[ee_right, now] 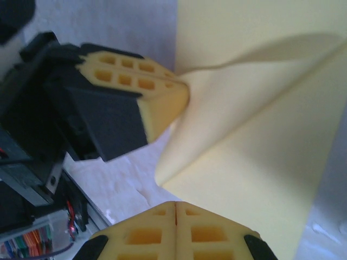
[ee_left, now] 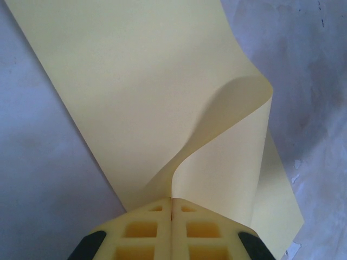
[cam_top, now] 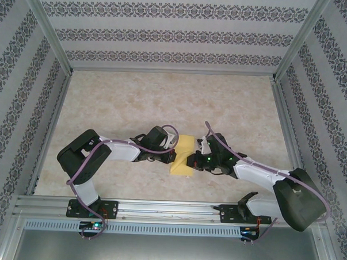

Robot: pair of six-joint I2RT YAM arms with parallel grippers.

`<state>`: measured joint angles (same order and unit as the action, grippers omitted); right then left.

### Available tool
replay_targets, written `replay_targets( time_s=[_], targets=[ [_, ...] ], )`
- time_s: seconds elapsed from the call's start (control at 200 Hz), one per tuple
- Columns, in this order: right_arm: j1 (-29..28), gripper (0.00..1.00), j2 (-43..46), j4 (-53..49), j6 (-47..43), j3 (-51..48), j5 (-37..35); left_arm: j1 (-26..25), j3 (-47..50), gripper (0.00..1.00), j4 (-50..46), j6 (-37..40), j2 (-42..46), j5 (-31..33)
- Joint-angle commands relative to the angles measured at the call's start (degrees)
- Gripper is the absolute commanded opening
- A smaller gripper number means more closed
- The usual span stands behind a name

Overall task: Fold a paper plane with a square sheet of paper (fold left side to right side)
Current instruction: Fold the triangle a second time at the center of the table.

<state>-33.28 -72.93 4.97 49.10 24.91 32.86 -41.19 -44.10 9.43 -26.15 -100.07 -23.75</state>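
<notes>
Yellow paper: the square sheet of paper (cam_top: 185,146) is pale yellow and thin. It lies on the desk (cam_top: 134,105), a little toward 6 o'clock from the desk's middle, between the two tools.
Sheet shape: from above it reads as a narrow rectangle, long side running 12 to 6 o'clock. In the left wrist view the sheet (ee_left: 124,81) has one layer lying flat, while a flap rises from the 3 o'clock side and curls over in a soft, uncreased bend.
Left tool: the left tool (cam_top: 172,156) comes in from the sheet's 9 o'clock side. Its fingers are pressed together, and the lifted edge of the flap runs straight into the seam between them (ee_left: 172,201), so it pinches the paper. The right wrist view shows this tool (ee_right: 183,92) at about 10 o'clock, with the paper's raised corner drawn up to its tip.
Right tool: the right tool (cam_top: 191,161) sits at the sheet's 3 o'clock side with its pads closed flush (ee_right: 176,206). Its tip is at the sheet's (ee_right: 260,141) near edge and possibly touches it; I cannot tell whether any paper is caught between the pads.
Desk surface: beige, marbled.
Surround: patterned walls (cam_top: 166,34) stand at 9, 12 and 3 o'clock. A metal rail (cam_top: 170,209) at 6 o'clock carries both arm bases.
</notes>
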Motion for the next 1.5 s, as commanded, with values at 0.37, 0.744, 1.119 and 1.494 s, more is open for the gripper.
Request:
replay_targets(
  time_s=[0.37, 0.744, 1.119, 1.494],
  targets=[
    [-2.2, 0.0, -10.6, 10.0, 1.7, 5.1, -1.8, -0.5, 0.8, 0.0, -4.7, 1.8, -0.2, 3.1],
    [-2.5, 0.0, -15.3, 9.8, 0.8, 5.4, -3.7, -0.6, 0.1, 0.0, -5.7, 1.9, -1.2, 4.0],
    [-2.6, 0.0, -16.4, 9.2, 0.4, 4.1, -5.1, -0.7, -0.6, 0.0, -6.7, 2.2, -2.3, 4.0],
    [-2.4, 0.0, -16.9, 8.6, 1.1, 2.7, -6.2, -0.8, -0.9, 0.01, -6.5, 1.9, -2.2, 4.2]
  ],
)
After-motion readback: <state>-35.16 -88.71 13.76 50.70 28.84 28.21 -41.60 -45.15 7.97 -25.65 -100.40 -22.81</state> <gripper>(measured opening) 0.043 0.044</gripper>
